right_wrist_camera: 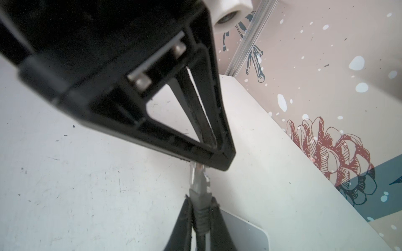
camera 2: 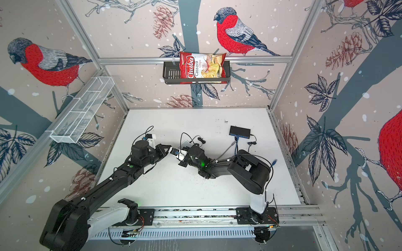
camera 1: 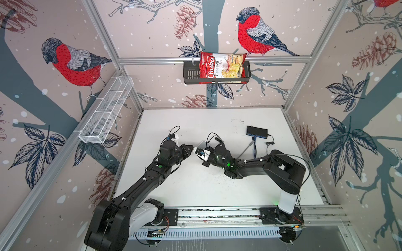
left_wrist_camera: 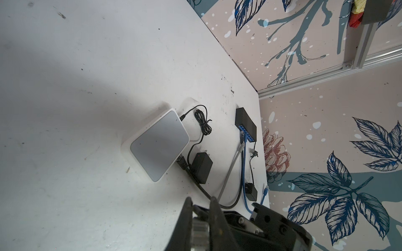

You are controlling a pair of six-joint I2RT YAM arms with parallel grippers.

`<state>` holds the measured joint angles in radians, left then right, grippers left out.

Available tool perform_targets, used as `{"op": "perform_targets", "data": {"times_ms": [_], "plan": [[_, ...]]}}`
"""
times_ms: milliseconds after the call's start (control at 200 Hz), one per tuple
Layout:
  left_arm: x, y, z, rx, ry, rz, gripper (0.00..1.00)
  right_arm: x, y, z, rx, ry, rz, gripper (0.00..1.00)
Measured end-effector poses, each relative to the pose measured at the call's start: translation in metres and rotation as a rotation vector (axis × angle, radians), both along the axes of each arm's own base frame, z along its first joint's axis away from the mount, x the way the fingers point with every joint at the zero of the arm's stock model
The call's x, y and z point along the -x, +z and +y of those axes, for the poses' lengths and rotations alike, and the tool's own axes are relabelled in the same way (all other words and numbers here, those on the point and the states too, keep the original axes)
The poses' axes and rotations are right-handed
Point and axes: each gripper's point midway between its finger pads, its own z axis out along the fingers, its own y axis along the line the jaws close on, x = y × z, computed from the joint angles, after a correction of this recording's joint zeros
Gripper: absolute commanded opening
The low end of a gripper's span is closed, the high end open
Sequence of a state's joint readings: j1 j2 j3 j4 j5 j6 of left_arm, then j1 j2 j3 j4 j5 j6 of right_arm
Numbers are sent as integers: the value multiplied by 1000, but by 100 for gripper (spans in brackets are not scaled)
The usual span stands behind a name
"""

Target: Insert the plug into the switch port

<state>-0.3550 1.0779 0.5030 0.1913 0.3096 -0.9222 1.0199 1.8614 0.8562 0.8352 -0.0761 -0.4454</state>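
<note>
**A:** Nearest first: who has the plug?

**B:** In the right wrist view the right gripper [right_wrist_camera: 200, 202] is pinched on the grey boot of the plug [right_wrist_camera: 199, 184]. The left gripper [right_wrist_camera: 218, 159] meets it from the opposite end. Its fingers are pressed almost together on the clear tip, though the contact itself sits behind a finger.

**A:** And where is that from the switch?

**B:** In mid-air, well apart from the switch [camera 1: 256, 130], on its left-arm side and nearer the arms' bases. The white box [left_wrist_camera: 158, 143] lies below it.

**A:** How should this step go?

**B:** I judge it a regrip. One grip should let go only once the other is firm. The final hold belongs on the boot, leaving the clear tip free, with the latch turned to suit the port.

**A:** What do the other views add?

**B:** The left wrist view shows only part of the plug, pale between the left fingers. It does show the switch's blue ports [left_wrist_camera: 248, 135], with a blue cable [left_wrist_camera: 243, 165] and a grey cable [left_wrist_camera: 229, 173] at one end of the row. I cannot tell if the grey one is seated. Both top views show the gap to cross, but the plug is too small to make out there.
</note>
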Motion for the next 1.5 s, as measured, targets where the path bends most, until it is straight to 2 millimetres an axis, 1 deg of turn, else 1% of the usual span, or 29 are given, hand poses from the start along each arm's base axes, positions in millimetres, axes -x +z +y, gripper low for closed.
{"op": "perform_targets", "data": {"times_ms": [35, 120, 300, 370, 580, 660, 735, 865, 951, 991, 1061, 1126, 1236, 1366, 1501], "plan": [[0, 0, 0, -3, -3, -6, 23, 0, 0, 0, 1, 1, 1, 14], [1, -1, -1, 1, -13, -1, 28, 1, -1, 1, 1, 5, 3, 14], [5, -3, -2, 5, -25, 0, 45, 0, -1, 1, 2, 7, 5, 14], [6, -2, -2, 2, -27, -6, 46, 1, -1, 1, 2, 8, 5, 14], [6, -2, -2, -10, -34, -19, 32, 0, 0, 2, 3, 10, 4, 14], [6, -4, -2, -13, -34, -12, 26, 1, 0, 2, 4, 11, 5, 14], [6, -7, -2, -15, -34, -4, 19, 0, 0, 2, 6, 11, 6, 14], [5, -10, -3, -17, -38, 6, 11, 1, -3, 2, 15, 11, 11, 16], [5, -12, -3, -19, -38, 11, 9, 1, -5, 2, 21, 11, 15, 20], [5, -12, -3, -19, -38, 12, 8, 1, -5, 2, 21, 11, 15, 24], [5, -12, -3, -19, -37, 13, 6, 0, -5, 2, 21, 8, 14, 27], [5, -13, -2, -21, -30, 17, 4, 0, -6, 0, 18, -1, 8, 32], [2, -11, 0, -13, -3, 25, 0, -2, -10, -5, 26, -35, -15, 36], [2, -7, 2, 16, 21, 34, 0, 1, -8, -7, 26, -55, -69, 38], [2, -1, 7, 53, 69, 34, 0, -1, -4, -8, 15, -92, -124, 38]]}}
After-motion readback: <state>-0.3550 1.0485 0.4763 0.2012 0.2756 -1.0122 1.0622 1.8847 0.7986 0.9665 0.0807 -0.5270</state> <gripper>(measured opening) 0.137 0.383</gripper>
